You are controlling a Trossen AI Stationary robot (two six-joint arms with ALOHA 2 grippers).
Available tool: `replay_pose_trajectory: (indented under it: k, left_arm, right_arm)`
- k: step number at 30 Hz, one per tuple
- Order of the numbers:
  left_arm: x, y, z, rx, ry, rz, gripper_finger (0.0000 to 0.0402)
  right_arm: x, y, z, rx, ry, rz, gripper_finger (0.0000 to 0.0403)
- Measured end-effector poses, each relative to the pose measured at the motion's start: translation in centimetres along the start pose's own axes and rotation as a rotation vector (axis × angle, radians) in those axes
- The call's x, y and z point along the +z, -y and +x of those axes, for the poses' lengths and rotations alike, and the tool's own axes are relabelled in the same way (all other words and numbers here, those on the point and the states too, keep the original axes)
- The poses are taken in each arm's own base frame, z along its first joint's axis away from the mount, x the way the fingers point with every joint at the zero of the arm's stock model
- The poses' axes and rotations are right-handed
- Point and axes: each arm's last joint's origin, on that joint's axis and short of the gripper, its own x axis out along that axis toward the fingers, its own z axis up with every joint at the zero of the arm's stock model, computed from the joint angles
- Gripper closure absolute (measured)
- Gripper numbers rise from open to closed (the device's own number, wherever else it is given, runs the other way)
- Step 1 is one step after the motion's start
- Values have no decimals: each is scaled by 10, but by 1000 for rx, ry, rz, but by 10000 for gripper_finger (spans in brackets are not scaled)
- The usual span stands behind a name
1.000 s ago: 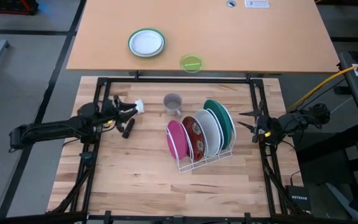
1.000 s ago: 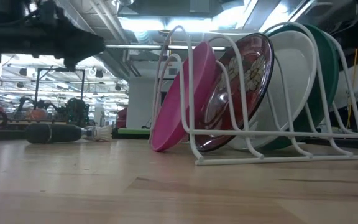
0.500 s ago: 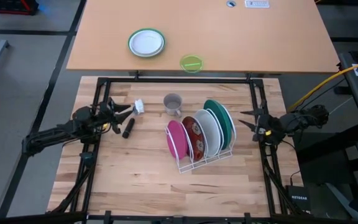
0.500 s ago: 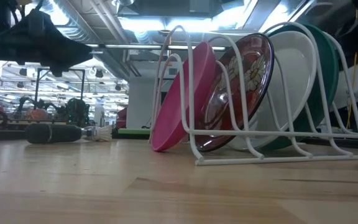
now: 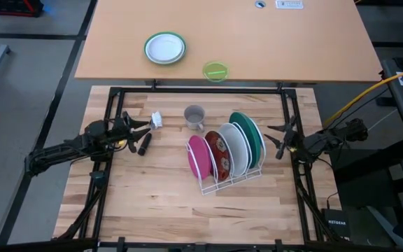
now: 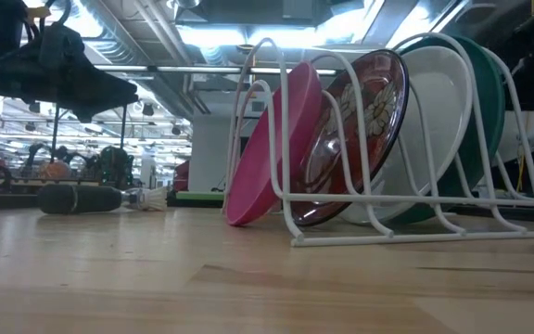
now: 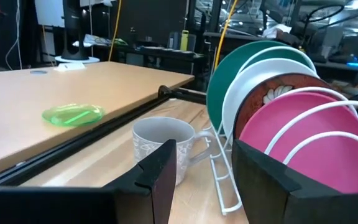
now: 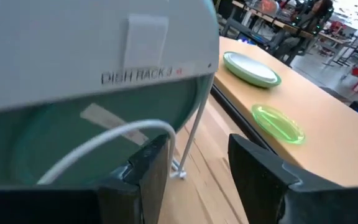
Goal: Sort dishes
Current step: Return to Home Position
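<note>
Four plates stand on edge in a white wire rack (image 5: 224, 183): pink (image 5: 197, 157), dark red patterned (image 5: 217, 152), white (image 5: 235, 145) and teal (image 5: 252, 134). They also show in the low view, from the pink plate (image 6: 272, 148) to the teal plate (image 6: 489, 102). My left gripper (image 5: 144, 126) is open and empty to the left of the rack; its wrist view (image 7: 204, 168) faces the plates. My right gripper (image 5: 274, 141) is open and empty just right of the teal plate, whose back shows at the left of its wrist view (image 8: 73, 143).
A grey mug (image 5: 194, 115) stands behind the rack. A dark-handled brush (image 5: 144, 143) lies under my left gripper. A green-rimmed white plate (image 5: 165, 47) and a lime-green bowl (image 5: 215, 71) sit on the tan table beyond. Bare wood lies in front of the rack.
My left gripper has drawn back a little toward the table's left edge and dropped slightly. My right gripper has edged a little toward the rack. The plates and the rack have stayed put.
</note>
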Motion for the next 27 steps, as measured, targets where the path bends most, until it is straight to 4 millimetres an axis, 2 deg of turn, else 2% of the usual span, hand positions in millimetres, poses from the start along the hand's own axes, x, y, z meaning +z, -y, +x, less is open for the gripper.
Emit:
replay_pose_trajectory:
  k: [7,27]
  left_arm:
    - [0,0,0,0,-1,1,258]
    - [0,0,0,0,-2,1,258]
  right_arm:
    - [-17,-9,9,-47,-36,-36,230]
    - [-17,-16,10,152,-21,-26,230]
